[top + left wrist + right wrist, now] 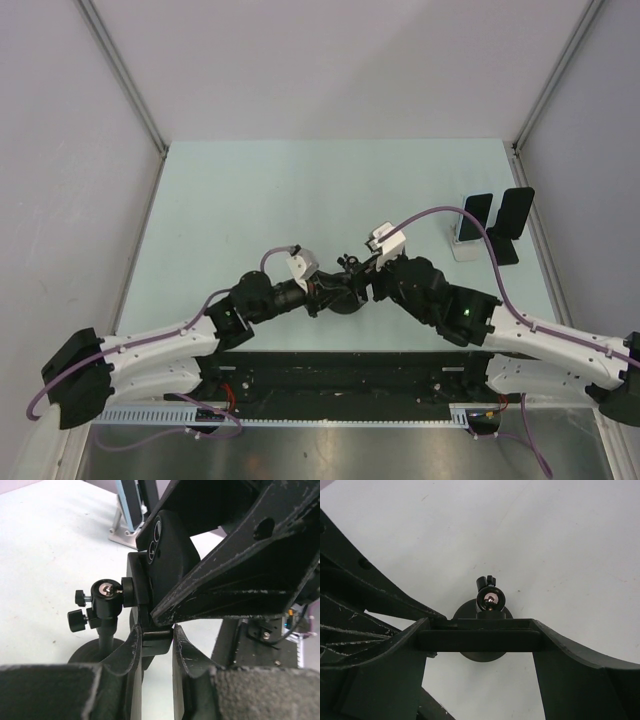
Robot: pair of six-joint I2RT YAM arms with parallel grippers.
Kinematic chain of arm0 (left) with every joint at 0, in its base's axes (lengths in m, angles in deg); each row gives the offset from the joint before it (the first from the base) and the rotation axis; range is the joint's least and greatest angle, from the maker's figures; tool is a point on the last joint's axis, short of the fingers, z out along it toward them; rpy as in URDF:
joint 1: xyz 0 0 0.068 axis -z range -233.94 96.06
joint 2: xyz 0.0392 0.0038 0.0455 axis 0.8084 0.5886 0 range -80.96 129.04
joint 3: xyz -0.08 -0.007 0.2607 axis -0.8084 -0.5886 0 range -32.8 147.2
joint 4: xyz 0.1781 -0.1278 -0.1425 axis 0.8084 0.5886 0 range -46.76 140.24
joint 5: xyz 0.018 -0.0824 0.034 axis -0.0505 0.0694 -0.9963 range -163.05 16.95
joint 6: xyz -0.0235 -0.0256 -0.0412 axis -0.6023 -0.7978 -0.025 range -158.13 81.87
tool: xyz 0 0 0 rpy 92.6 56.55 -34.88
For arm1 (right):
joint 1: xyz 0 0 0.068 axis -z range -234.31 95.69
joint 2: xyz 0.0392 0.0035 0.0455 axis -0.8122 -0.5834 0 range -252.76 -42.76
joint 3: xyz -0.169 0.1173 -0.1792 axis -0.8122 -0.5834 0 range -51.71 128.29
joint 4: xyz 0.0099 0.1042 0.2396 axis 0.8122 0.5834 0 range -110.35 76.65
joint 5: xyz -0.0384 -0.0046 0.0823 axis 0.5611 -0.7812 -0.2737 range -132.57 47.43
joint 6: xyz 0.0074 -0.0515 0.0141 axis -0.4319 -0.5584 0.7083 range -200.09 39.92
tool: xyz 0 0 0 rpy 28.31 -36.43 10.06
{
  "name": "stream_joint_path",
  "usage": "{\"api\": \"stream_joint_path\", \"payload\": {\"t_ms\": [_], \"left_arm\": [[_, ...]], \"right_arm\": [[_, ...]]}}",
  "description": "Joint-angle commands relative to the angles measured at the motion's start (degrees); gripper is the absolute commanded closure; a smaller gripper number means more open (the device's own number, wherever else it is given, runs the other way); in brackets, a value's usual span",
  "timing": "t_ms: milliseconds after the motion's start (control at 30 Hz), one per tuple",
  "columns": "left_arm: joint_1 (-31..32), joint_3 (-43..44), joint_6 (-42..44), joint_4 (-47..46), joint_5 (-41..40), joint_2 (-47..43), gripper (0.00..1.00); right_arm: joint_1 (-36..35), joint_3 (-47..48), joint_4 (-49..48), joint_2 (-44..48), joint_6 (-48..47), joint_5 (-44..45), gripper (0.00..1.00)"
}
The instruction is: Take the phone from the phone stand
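**Top external shows both arms on the stand; phone gripped but not yet out**

Top external has the pale tabletop carrying two spare stands at its far right. The two arms meet near the middle of the near half, and that is where the phone stand sits on its round base.

The phone is on the stand, its back against the cradle plate, so I judge the task to be about half done. Both grips are made, and what is left is to draw the phone clear of the cradle and set it aside.

The right claw is clenched across the phone, one finger on each side edge. In the right wrist view the phone shows edge-on as a dark bar spanning the gap between those fingers.

The left claw is clenched low down on a small black piece. It looks like the lower lip of the stand's cradle, which would brace the stand while the phone is pulled.

The phone's long axis appears to stand steeply and lean back on the cradle, with the camera lenses at the upper end. Its back faces the ball joint and the left arm's side, and its screen faces away, hidden from every view.
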Motion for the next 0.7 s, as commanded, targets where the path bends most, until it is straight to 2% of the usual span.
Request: {"api": "stream_joint_path", "payload": {"t_ms": [0,233,367,667], "left_arm": [[-4.41,-0.81,-2.41,-0.55,3.13,-4.23,1.00],[-6.17,-0.37,-5.13,-0.55,7.27,-3.45,1.00],[-9.50,-0.90,-8.99,-0.55,8.68,-2.92,1.00],[-12.06,-0.90,-12.61,-0.64,9.65,-2.83,1.00]], "right_arm": [[4.08,1.35,5.03,5.68,-7.86,-0.64,1.00],[6.20,0.47,4.06,6.47,-9.88,-8.30,1.00],[6.81,-0.06,3.36,6.65,-10.84,-13.48,1.00],[8.57,-0.59,2.31,7.44,-11.37,-22.80,1.00]]}}
